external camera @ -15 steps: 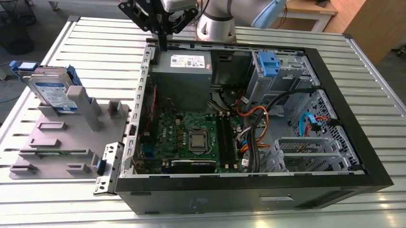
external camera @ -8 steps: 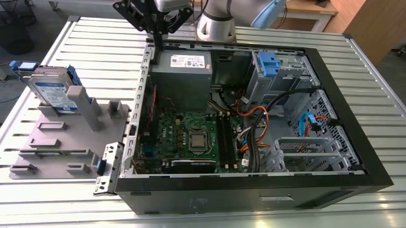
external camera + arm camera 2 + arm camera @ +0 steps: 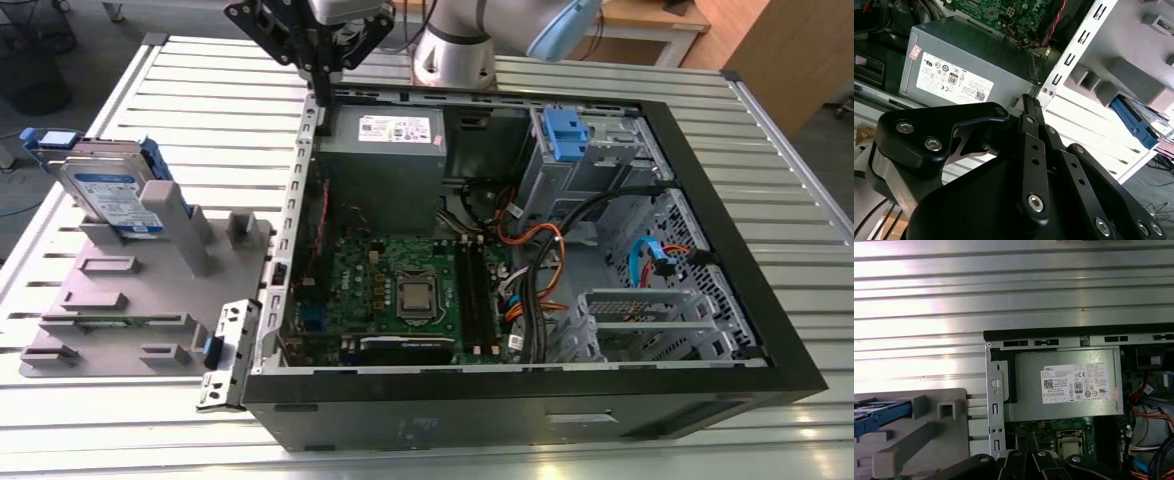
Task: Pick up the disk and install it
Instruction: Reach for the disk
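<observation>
Claw (image 3: 320,85) was shut & empty over PC case (image 3: 747,250) corner; disk (image 3: 114,195) stood on edge in fixture (image 3: 120,300), well apart toward exterior view's left.

Slatted metal table (image 3: 174,100) stands before wooden furniture (image 3: 771,60).

jaws together | near power supply (image 3: 969,70) | disk (image 3: 1141,125) well apart

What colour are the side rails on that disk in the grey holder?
Blue; the disk shows best in the exterior view.
</observation>
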`<state>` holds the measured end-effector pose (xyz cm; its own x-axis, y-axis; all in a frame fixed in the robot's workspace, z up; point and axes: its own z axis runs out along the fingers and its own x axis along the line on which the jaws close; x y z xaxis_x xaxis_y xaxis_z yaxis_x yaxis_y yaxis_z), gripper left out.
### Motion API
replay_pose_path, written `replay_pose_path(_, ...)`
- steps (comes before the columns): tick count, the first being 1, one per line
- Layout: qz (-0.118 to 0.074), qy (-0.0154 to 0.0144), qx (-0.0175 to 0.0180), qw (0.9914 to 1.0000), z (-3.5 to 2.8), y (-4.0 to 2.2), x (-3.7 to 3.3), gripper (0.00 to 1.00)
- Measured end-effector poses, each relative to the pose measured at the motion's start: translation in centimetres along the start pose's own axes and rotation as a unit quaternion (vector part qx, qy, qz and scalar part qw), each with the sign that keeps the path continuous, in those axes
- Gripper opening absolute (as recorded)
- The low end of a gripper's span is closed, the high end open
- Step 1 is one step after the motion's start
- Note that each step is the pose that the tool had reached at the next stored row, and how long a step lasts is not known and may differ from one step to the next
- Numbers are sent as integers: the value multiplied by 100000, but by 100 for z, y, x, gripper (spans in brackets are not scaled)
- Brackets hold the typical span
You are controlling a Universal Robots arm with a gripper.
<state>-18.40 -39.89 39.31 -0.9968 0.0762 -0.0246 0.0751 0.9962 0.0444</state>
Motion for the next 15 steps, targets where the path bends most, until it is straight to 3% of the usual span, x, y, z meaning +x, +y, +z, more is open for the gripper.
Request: replay_pose_path(15,0,-1,0,100000,-2,-9,126,11)
